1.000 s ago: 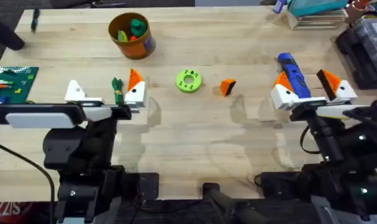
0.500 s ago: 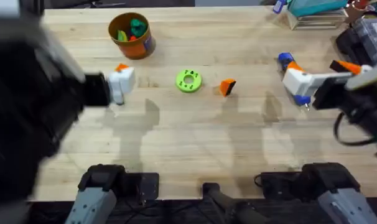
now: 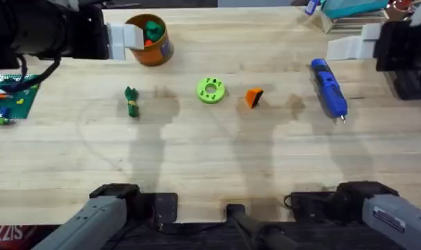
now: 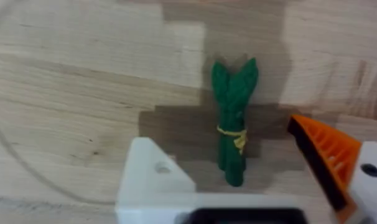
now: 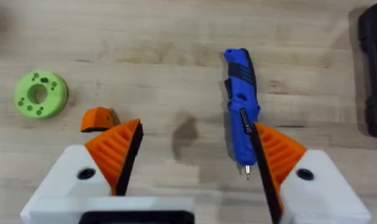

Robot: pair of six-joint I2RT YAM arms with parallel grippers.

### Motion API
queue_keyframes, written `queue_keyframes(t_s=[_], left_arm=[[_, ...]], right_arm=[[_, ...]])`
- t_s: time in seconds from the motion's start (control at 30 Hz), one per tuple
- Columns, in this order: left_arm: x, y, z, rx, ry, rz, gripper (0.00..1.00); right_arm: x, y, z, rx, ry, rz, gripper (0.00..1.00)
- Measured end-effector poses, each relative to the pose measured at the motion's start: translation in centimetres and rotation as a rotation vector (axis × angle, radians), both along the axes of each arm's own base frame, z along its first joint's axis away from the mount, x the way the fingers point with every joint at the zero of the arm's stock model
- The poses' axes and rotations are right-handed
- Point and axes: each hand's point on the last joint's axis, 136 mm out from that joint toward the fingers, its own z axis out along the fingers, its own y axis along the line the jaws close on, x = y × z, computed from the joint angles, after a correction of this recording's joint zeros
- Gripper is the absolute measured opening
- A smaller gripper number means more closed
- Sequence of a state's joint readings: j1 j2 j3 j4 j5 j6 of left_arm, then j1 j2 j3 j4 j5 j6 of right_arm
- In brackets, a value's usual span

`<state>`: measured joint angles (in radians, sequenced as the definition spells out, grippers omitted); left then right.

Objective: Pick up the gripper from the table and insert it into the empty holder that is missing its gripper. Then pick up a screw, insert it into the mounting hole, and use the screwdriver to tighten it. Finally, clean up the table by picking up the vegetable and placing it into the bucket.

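The small orange gripper (image 3: 253,97) lies on the table right of the lime-green disc (image 3: 210,89); it also shows in the right wrist view. My left gripper (image 4: 244,180) hovers open high above the vegetable (image 4: 234,124), one finger a bare white holder (image 4: 154,177), the other orange-tipped. Overhead, the left gripper (image 3: 124,38) overlaps the bucket (image 3: 151,43), and the vegetable (image 3: 131,101) lies below it. My right gripper (image 5: 195,155) is open, empty, above the blue screwdriver (image 5: 241,106). Overhead, the right gripper (image 3: 353,47) is beyond the screwdriver (image 3: 328,87).
A green brick board (image 3: 5,97) lies at the left edge. Boxes and black cases (image 3: 405,62) crowd the far right corner. The bucket holds green and orange toys. The disc (image 5: 40,94) also shows in the right wrist view.
Both arms have risen and swung away from the table's front. The left gripper went from beside the vegetable up toward the bucket; the right gripper moved toward the table's back.
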<state>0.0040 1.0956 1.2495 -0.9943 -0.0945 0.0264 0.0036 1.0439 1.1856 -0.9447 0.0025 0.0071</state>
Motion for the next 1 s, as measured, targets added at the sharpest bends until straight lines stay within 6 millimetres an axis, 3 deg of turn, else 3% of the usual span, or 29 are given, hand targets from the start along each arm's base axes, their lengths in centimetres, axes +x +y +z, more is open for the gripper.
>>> queue_keyframes(t_s=[0.17,0.27,0.47,0.6,0.9,0.97,1.0], left_arm=[[-0.9,0.7,-2.3,-0.008,0.113,0.034,0.985],[-1.0,2.2,-5.0,-0.022,0.201,0.097,0.985],[-1.1,4.1,-14.4,-0.081,0.354,0.173,0.985],[-1.2,3.9,-18.9,-0.129,0.391,0.187,0.985],[-0.4,3.3,-23.5,-0.181,0.468,0.182,0.989],[-0.2,3.1,-23.6,-0.194,0.470,0.178,0.955],[-0.2,3.0,-23.7,-0.207,0.471,0.176,0.868]], right_arm=[[0.3,0.0,-1.2,0.000,0.052,0.000,0.993],[0.6,0.0,-1.7,0.000,0.072,0.000,0.993],[0.7,0.0,-2.2,0.000,0.088,0.000,0.993],[0.7,0.0,-2.1,-0.001,0.088,0.000,0.993],[0.7,0.0,-2.1,-0.001,0.088,0.000,0.993],[0.7,0.0,-2.2,0.000,0.089,0.000,0.993],[0.7,0.0,-2.2,0.000,0.089,0.000,0.993]])
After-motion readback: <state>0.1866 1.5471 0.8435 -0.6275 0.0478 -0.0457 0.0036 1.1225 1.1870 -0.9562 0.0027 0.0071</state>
